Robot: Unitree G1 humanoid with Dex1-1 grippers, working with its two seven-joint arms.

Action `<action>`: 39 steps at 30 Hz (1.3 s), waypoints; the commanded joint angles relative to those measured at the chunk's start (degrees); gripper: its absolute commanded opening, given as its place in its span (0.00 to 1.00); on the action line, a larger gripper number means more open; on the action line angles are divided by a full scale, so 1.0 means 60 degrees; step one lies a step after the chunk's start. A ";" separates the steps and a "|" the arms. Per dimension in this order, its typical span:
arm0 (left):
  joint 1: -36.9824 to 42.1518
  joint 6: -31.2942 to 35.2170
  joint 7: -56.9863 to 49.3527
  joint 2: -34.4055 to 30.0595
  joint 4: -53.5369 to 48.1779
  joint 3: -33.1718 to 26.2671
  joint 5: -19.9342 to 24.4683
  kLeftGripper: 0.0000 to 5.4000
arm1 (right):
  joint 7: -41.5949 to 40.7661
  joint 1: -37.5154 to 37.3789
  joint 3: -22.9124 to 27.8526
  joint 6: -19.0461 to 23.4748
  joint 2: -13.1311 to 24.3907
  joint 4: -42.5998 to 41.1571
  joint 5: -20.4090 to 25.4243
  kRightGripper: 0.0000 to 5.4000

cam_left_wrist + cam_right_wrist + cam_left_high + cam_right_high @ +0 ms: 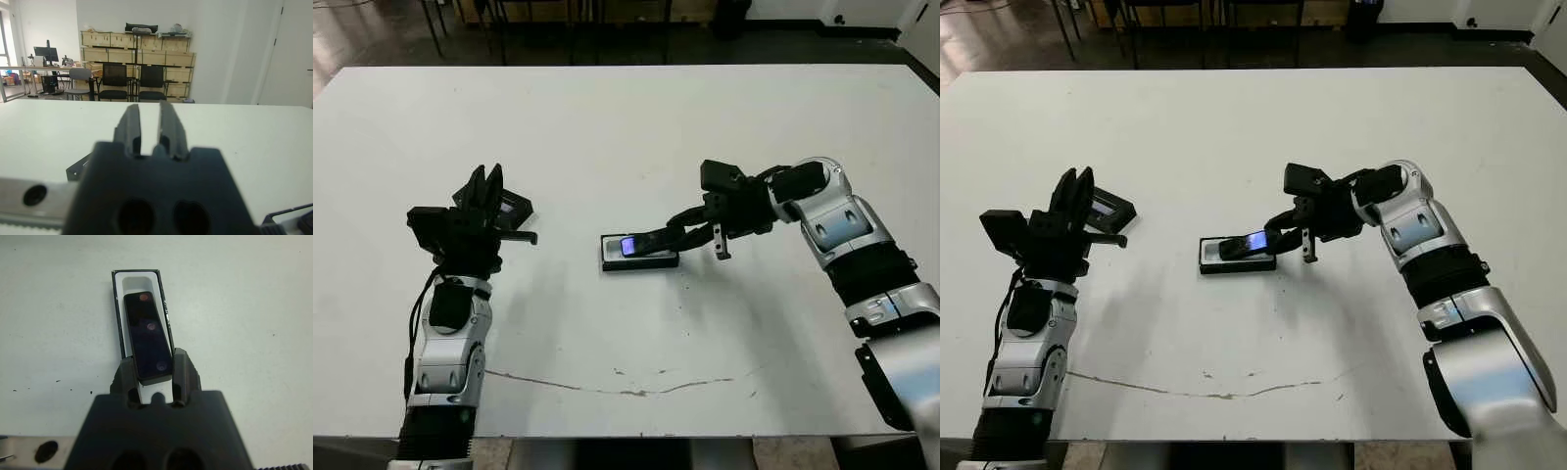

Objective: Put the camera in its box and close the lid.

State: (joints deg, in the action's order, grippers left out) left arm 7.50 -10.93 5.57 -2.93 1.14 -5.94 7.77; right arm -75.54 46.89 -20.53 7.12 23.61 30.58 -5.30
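The right gripper (152, 377) clenches a slim, glossy black camera (148, 335) over the white-lined rectangular box (119, 308); the left gripper (149, 128) stands shut and empty.

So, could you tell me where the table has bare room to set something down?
The far half of the table is bare, and so is the near strip between the two arms. It is crowded mid-table: the right end effector holds the camera over the box, and the lid lies by the left end effector.
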 commanded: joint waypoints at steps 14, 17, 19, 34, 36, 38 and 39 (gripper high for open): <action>-0.0071 -0.0074 -0.0058 0.0083 0.0247 -0.0015 -0.0079 0.00 | 0.0307 -0.0041 -0.0636 -0.0147 0.0140 -0.0320 -0.0595 0.00; -0.0084 0.0008 -0.0068 0.0099 0.0208 -0.0013 -0.0043 0.00 | 0.0209 0.0027 -0.0727 -0.0204 0.0031 -0.0301 -0.0546 0.00; -0.0083 0.0001 -0.0050 0.0125 0.0224 -0.0013 0.0005 0.00 | 0.0133 0.0082 -0.0792 -0.0289 -0.0124 -0.0252 -0.0472 0.00; -0.0317 -0.0156 -0.0201 0.0183 0.0163 0.0053 -0.0132 0.00 | 0.0138 0.0138 -0.1699 -0.0110 -0.1035 -0.0425 -0.0803 0.00; -0.0334 -0.0231 -0.0176 0.0158 0.0204 0.0046 -0.0142 0.00 | 0.0168 0.0107 -0.1737 -0.0121 -0.1064 -0.0435 -0.0824 0.00; -0.0336 -0.0278 -0.0155 0.0141 0.0249 0.0038 -0.0134 0.00 | 0.0201 0.0097 -0.1756 -0.0107 -0.1098 -0.0356 -0.0836 0.00; -0.0348 -0.0274 -0.0148 0.0137 0.0239 0.0035 -0.0121 0.00 | 0.0224 0.0091 -0.1771 -0.0108 -0.1107 -0.0328 -0.0850 0.00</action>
State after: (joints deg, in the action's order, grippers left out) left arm 6.60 -12.75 4.58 -1.88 1.56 -5.52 7.21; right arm -73.23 49.28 -28.32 7.11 20.30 28.07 -10.29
